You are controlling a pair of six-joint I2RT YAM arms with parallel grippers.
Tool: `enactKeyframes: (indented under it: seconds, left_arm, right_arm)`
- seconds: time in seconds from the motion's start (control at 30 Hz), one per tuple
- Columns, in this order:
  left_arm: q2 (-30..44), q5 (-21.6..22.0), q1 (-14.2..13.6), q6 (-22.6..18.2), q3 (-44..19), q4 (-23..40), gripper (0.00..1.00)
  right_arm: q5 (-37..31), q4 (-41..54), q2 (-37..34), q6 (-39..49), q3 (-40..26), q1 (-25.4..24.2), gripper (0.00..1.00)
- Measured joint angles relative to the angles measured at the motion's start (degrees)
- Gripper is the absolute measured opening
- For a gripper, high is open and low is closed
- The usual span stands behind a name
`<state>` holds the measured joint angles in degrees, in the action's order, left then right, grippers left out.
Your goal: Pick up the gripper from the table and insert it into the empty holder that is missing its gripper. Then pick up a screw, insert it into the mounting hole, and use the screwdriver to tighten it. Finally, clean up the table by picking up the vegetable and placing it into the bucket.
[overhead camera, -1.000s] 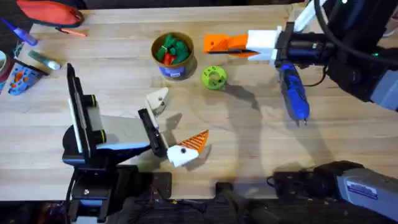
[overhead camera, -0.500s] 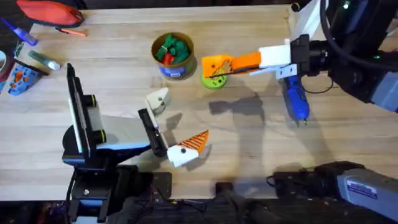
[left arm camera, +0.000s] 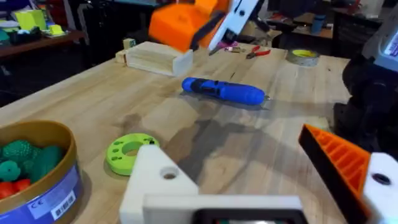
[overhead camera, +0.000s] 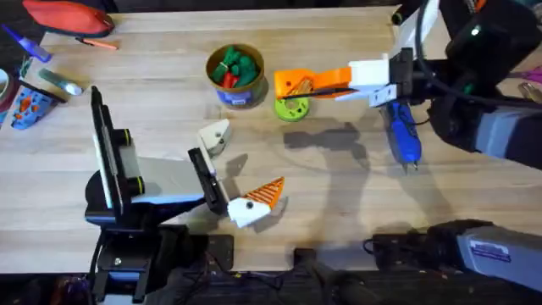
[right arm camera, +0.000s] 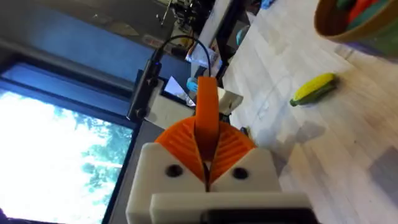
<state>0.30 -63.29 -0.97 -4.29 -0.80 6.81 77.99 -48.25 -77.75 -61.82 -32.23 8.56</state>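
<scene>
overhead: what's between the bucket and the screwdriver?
The green ring disc beside the bucket, with the right gripper over it holding the orange gripper piece; then bare table up to the screwdriver.

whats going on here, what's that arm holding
The right claw is shut on the orange gripper and holds it in the air over the green ring, next to the bucket. The left claw sits open, low over the table. The white holder has no gripper in it yet. The screwdriver lies untouched on the table, and the yellow vegetable is on the table, not in the bucket.
</scene>
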Motion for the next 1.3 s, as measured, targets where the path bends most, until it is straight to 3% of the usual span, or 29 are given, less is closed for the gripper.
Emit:
enactKeyframes:
  seconds: [0.27, 0.33, 0.37, 0.43, 1.3]
  left_arm:
    - [0.01, 0.0, 0.0, 0.0, 0.0, 0.0, 0.986]
    - [0.01, 0.0, 0.0, 0.0, 0.0, 0.0, 0.986]
    - [0.0, 0.0, 0.0, 0.0, 0.0, 0.0, 0.986]
    - [0.0, 0.0, 0.0, 0.0, 0.0, 0.0, 0.987]
    - [0.0, 0.0, 0.0, 0.0, 0.0, 0.0, 0.986]
  right_arm:
    - [1.88, -6.87, -4.09, -5.39, 0.62, 0.0, 0.009]
    - [4.34, -6.88, -8.06, -6.19, 0.92, 0.0, 0.009]
    - [7.91, -6.86, -14.82, -6.78, 0.97, 1.7, 0.009]
    - [8.93, -6.82, -18.06, -6.3, 0.97, 3.25, 0.009]
    - [9.27, -3.82, -21.53, -4.85, -6.36, 10.3, 0.009]
